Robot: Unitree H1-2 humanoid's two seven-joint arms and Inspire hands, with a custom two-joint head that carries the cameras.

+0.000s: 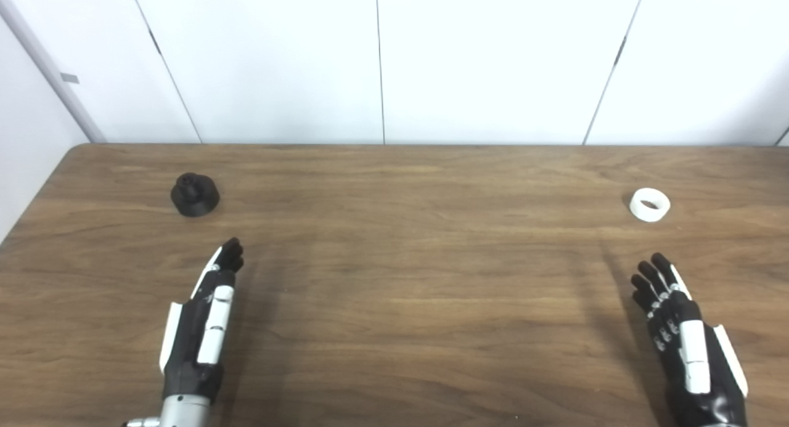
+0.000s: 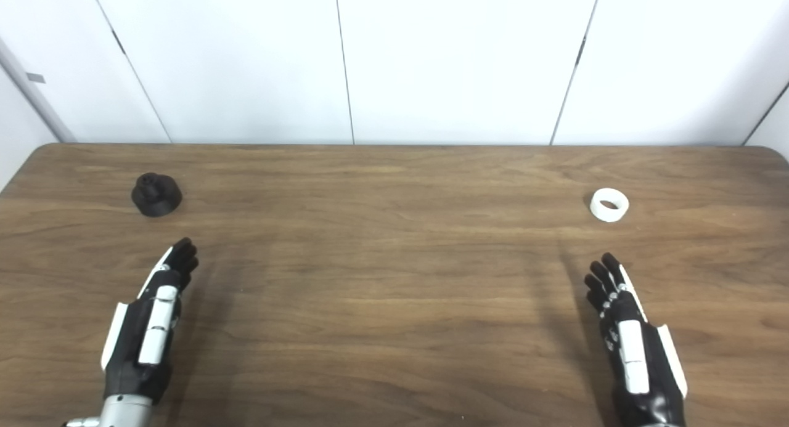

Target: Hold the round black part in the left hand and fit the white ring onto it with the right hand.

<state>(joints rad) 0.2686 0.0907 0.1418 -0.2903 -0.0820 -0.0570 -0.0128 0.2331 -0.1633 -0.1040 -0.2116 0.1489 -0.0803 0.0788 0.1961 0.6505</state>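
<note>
The round black part (image 1: 195, 195) stands on the wooden table (image 1: 394, 279) at the far left; it has a wide base and a narrower knob on top. The white ring (image 1: 650, 204) lies on the table at the far right, its hole facing up. My left hand (image 1: 203, 322) is open and empty, its fingers stretched forward, a short way nearer than the black part and slightly to its right. My right hand (image 1: 684, 341) is open and empty, its fingers stretched forward, nearer than the ring. Neither hand touches its object.
White wall panels (image 1: 394, 63) stand behind the table's far edge. The table's left edge (image 1: 37, 199) runs close to the black part.
</note>
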